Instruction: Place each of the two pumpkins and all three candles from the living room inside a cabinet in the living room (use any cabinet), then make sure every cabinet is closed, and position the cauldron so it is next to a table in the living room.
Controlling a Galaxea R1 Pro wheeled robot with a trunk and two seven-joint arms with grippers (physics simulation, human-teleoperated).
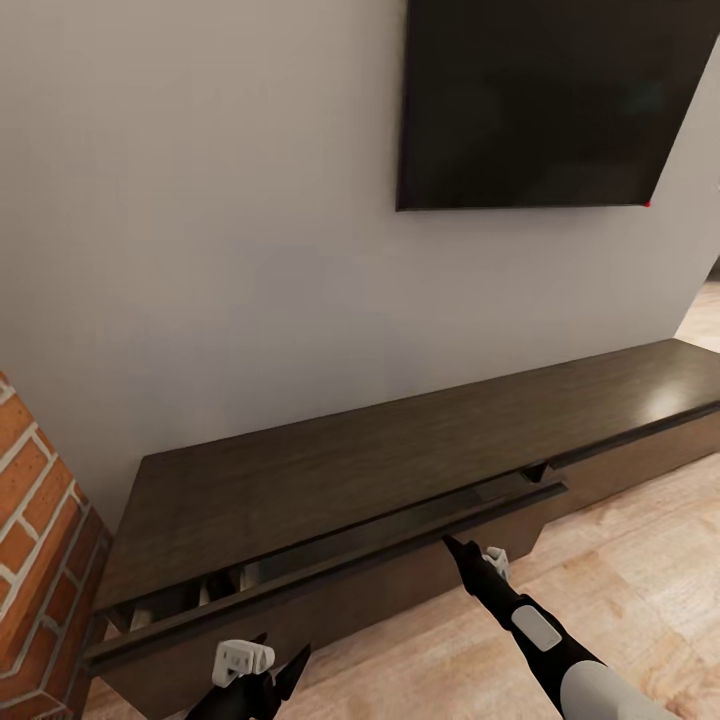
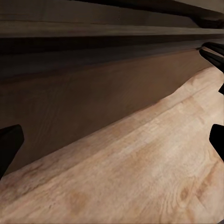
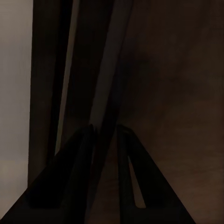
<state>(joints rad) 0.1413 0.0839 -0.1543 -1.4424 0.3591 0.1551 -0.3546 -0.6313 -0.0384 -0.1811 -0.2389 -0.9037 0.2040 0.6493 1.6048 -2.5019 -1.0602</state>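
Far left, a brick wall point(image 1: 35, 560); beside it the left gripper point(image 1: 262, 672), low in front of the cabinet point(image 1: 400, 460), fingers spread wide and empty over the wooden floor point(image 2: 154, 172). Further right, the long drawer point(image 1: 330, 575) pulled slightly out, its top edge running left to right, with the right gripper point(image 1: 452, 546) at that edge, fingers nearly together astride the lip in the wrist view. Above right, a wall-mounted television point(image 1: 545, 100); nothing blocking a push or pull, right arm nearer.
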